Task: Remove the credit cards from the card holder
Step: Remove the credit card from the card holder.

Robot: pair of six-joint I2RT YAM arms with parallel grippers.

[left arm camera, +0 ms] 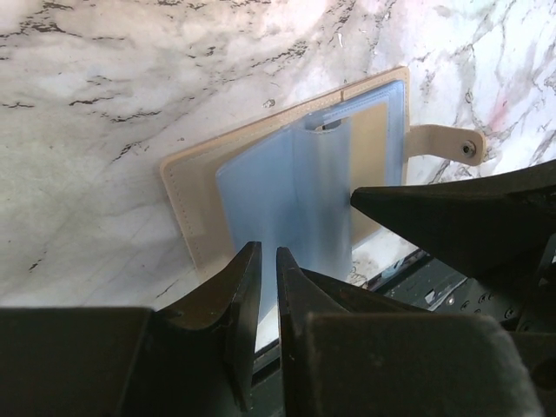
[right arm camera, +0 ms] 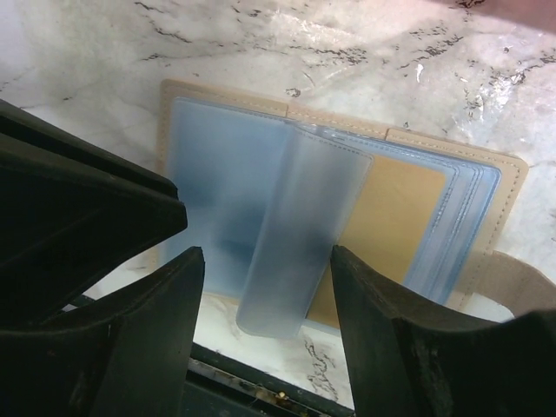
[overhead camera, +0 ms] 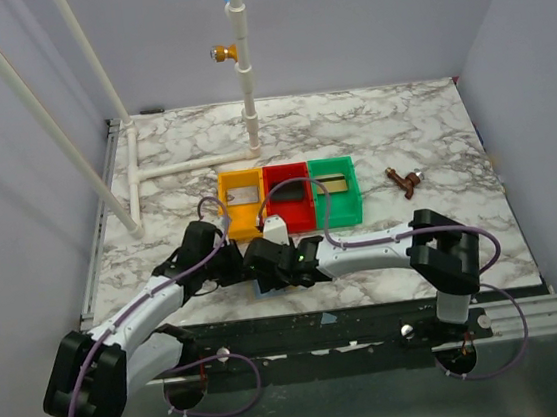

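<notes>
- Yellow tray holds a grey card, red tray a black card, green tray a tan-striped card.
- The card holder lies open at the marble table's near edge, with a stitched tan cover and translucent blue sleeves.
- Left gripper is clenched over its left blue sleeve; right gripper gapes astride one raised sleeve.

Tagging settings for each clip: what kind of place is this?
Likely a lab robot test cell: a marble-patterned table boxed in by plain walls, with a white pipe frame standing on it.
</notes>
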